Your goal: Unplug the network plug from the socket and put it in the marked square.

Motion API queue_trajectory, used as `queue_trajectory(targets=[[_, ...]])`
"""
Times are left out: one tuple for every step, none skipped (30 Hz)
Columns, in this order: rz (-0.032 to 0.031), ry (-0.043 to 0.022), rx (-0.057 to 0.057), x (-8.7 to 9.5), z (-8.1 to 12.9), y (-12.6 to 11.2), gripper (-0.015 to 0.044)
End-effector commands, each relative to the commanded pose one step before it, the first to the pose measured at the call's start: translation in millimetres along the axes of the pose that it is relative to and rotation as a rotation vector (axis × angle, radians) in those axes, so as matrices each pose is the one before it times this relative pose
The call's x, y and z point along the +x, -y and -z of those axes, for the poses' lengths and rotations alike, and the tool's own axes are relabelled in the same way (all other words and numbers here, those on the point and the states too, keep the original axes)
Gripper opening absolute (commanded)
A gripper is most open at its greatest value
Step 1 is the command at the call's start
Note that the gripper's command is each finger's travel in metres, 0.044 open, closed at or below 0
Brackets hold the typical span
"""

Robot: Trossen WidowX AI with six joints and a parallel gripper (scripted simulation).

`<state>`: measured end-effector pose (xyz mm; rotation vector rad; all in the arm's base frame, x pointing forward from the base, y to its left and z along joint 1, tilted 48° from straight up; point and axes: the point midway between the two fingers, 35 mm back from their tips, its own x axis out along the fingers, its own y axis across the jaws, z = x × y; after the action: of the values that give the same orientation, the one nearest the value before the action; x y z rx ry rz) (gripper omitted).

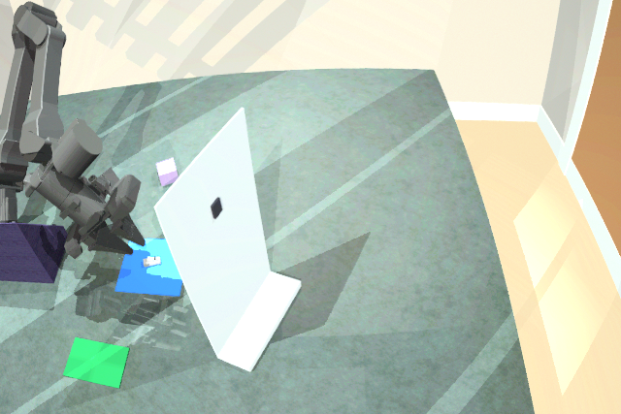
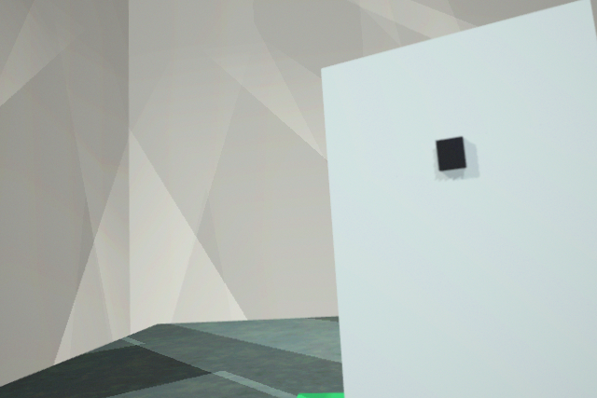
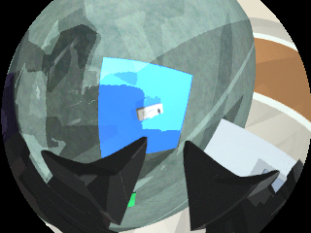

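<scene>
The small white network plug [image 1: 151,261] [image 3: 150,109] lies on the table inside the blue marked square [image 1: 145,283] [image 3: 120,91], free of the fingers. My gripper [image 1: 136,245] [image 3: 166,143] hangs just above the square's left edge, tilted down; its fingers stand apart with nothing between them. The white upright panel [image 1: 211,259] [image 2: 458,263] [image 3: 240,149] stands right of the square. Its dark socket [image 1: 216,207] [image 2: 451,154] shows from the back side. The gripper and plug are hidden in the exterior view.
A dark purple box [image 1: 24,251] stands at the left by the arm's base. A small lilac block [image 1: 167,171] lies behind the panel's far end. A green square [image 1: 96,362] [image 2: 320,395] [image 3: 132,201] is marked on the table at the front left.
</scene>
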<state>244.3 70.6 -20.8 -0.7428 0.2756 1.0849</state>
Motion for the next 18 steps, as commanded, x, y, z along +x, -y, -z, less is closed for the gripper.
queue_trajectory(targets=[[0.00325, 0.00299, -0.0098, -2.32, 0.16, 5.17, 0.0156], [-0.0003, -0.00034, -0.0001, -0.62, 0.21, 0.5, 0.0156], [-0.00029, -0.00033, -0.0001, -0.63, 0.2, 0.5, 0.0156], [-0.00028, -0.00031, -0.0001, -0.64, 0.19, 0.5, 0.0156], [-0.00027, -0.00029, -0.0001, -0.65, 0.19, 0.5, 0.0156], [-0.00026, -0.00028, -0.0001, -0.65, 0.18, 0.5, 0.0156], [-0.00025, -0.00026, -0.0001, -0.66, 0.17, 0.5, 0.0156], [-0.00024, -0.00025, -0.0001, -0.67, 0.17, 0.5, 0.0156], [-0.00023, -0.00023, -0.0001, -0.67, 0.16, 0.5, 0.0156], [-0.00022, -0.00022, -0.0001, -0.68, 0.15, 0.49, 0.0156], [-0.00021, -0.00021, -0.0001, -0.69, 0.14, 0.49, 0.0156], [-0.0002, -0.00019, 0.0, -0.69, 0.14, 0.49, 0.0156], [-0.00019, -0.00018, 0.0, -0.7, 0.13, 0.49, 0.0156], [-0.00018, -0.00016, 0.0, -0.71, 0.12, 0.49, 0.0156], [-0.00017, -0.00015, 0.0, -0.72, 0.12, 0.49, 0.0156], [-0.00016, -0.00013, 0.0, -0.72, 0.11, 0.49, 0.0156], [-0.00015, -0.00012, 0.0, -0.73, 0.1, 0.48, 0.0156], [-0.00014, -0.0001, 0.0, -0.74, 0.09, 0.48, 0.0156]])
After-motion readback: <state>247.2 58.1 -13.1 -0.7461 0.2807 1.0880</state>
